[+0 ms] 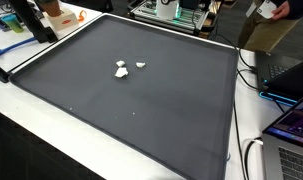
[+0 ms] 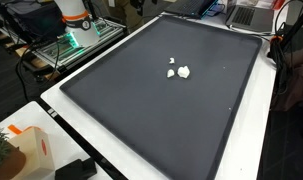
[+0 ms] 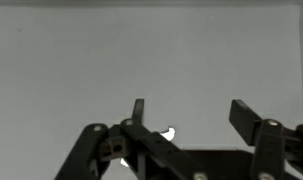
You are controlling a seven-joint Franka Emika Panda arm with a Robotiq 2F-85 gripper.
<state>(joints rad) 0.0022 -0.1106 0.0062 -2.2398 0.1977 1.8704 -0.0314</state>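
Both exterior views are small, soft and evenly lit by diffuse room light from above. The black mat (image 1: 141, 110) looks matte, with a faint sheen and no hard shadows. The white scraps (image 1: 122, 70) on it are so bright that their detail is lost. Green-lit equipment (image 2: 73, 45) and a purple-glowing laptop screen (image 1: 291, 125) add colour at the edges. The wrist view is grey, washed out and low in contrast. In it the gripper (image 3: 189, 108) is a dark, slightly blurred silhouette.
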